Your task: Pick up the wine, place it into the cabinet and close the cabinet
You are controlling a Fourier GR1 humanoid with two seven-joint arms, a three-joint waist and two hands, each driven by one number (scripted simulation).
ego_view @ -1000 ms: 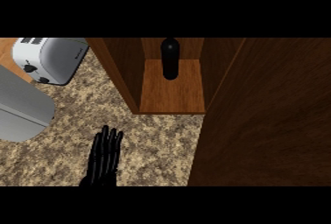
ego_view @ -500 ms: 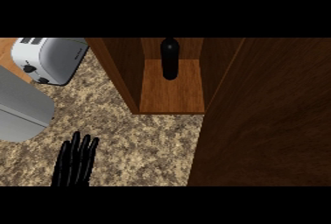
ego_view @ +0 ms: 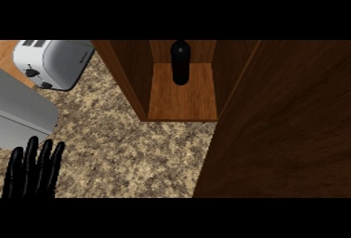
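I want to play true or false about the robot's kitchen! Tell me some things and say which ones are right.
1. The wine bottle is standing inside the cabinet. True.
2. The cabinet door is shut. False: it stands open at the right.
3. A toaster sits on the counter left of the cabinet. True.
4. The left hand is holding the wine bottle. False: it is open at the lower left, far from the bottle, holding nothing.
5. Both hands show. False: only the left one does.
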